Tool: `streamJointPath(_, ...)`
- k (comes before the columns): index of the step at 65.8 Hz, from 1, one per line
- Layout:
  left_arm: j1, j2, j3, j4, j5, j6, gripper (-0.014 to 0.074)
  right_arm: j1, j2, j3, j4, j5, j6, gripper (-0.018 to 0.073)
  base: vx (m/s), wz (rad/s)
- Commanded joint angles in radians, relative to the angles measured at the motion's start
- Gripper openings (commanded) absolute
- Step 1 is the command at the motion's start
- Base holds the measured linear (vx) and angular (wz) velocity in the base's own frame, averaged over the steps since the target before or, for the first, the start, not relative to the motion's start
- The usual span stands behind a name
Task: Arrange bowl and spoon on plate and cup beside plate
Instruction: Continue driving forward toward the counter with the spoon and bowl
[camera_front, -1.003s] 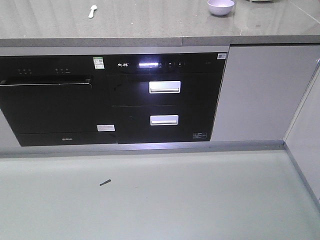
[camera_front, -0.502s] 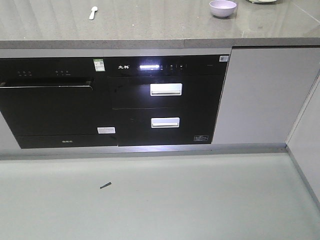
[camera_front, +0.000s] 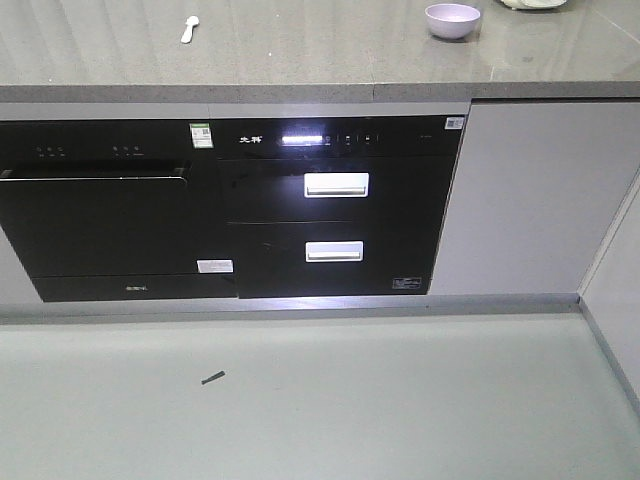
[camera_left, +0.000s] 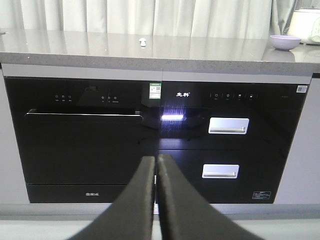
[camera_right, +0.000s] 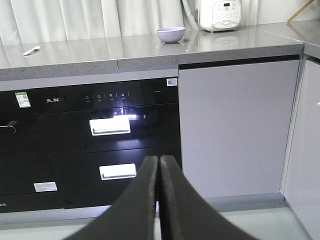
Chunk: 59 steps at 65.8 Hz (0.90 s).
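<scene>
Counter (camera_front: 320, 55) has slid rightward; bowl (camera_front: 452, 20) and spoon (camera_front: 189, 28) lie well apart (left gripper (camera_left: 155, 160), right gripper (camera_right: 159, 159) clenched, empty), so I'd roll closer first.

A: Where does the front view look from?
B: From above, tilted down at the counter (camera_front: 300, 50) edge and the floor (camera_front: 300, 400).
A: And both wrist views?
B: Low, level, facing the same counter. All three share the bowl (camera_front: 452, 20) and the spoon (camera_front: 188, 28).
</scene>
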Motion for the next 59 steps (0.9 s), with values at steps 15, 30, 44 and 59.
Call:
streamJointPath(15,0.0,-0.017,0.03,0.0,-0.07,-0.01,-0.0006,0.001,-0.014,0.016,-0.011,-0.071,-0.001,-0.0005,0.05,0.01)
streamJointPath(30,0.0,-0.017,0.03,0.0,-0.07,-0.01,-0.0006,0.001,-0.014,0.016,-0.011,-0.071,-0.001,-0.0005,0.06,0.02)
streamJointPath(44,0.0,-0.017,0.03,0.0,-0.07,-0.01,-0.0006,0.001,-0.014,0.016,-0.011,-0.071,-0.001,-0.0005,0.07,0.02)
streamJointPath(59,0.0,-0.017,0.03,0.0,-0.07,-0.01,-0.0006,0.001,-0.014,0.016,-0.011,-0.071,-0.001,-0.0005,0.07,0.01)
